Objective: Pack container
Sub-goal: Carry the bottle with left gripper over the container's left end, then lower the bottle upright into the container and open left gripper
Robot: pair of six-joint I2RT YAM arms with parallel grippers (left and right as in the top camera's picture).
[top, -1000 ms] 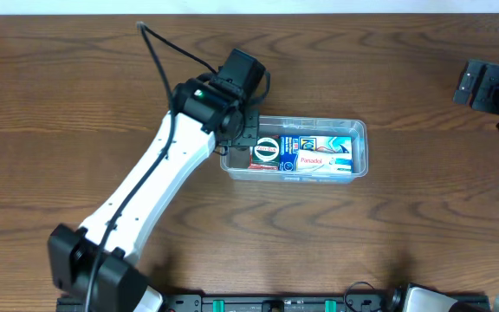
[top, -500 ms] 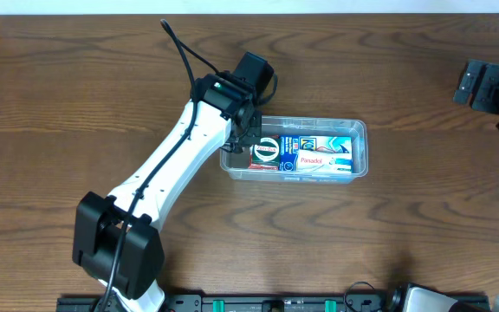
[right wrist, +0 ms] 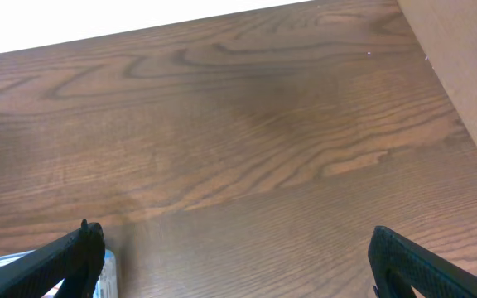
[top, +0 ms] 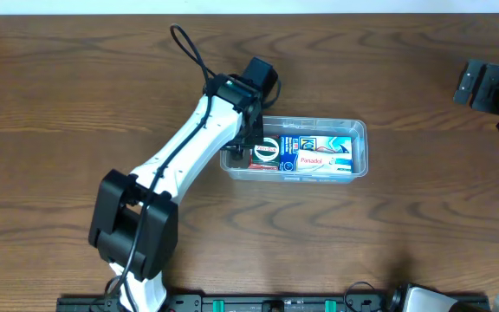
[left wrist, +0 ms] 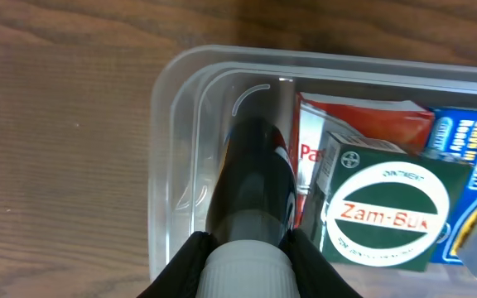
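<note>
In the left wrist view, closest to the camera, the left gripper (left wrist: 247, 277) is clenched on the white cap of a dark bottle (left wrist: 253, 186). One black finger presses each side of the cap. The bottle points away from the camera, down into the left end of the container (left wrist: 164, 149), a clear plastic tub with rounded corners and a rim. The tub's curved end wall is close on the bottle's left.

Just to the bottle's right a green Zam-Buk box (left wrist: 383, 215) with a white oval label crowds the space. Whether box and bottle touch cannot be told. Behind the green box is a red and white box (left wrist: 346, 124), and further right a blue box (left wrist: 466, 141), cut off by the edge of the picture.

From overhead, the container sits near the middle of a brown wooden table (top: 76, 104), its long sides running left to right. A blue and white Panadol box (top: 314, 161) lies along the near wall. The white left arm (top: 180, 165) reaches in from the near edge to the tub's left end, with a black cable (top: 189, 48) looping above it.

Far off by the table's right edge, the right gripper (right wrist: 243, 257) is released, its fingertips spread wide over bare wood, well apart from the container.
</note>
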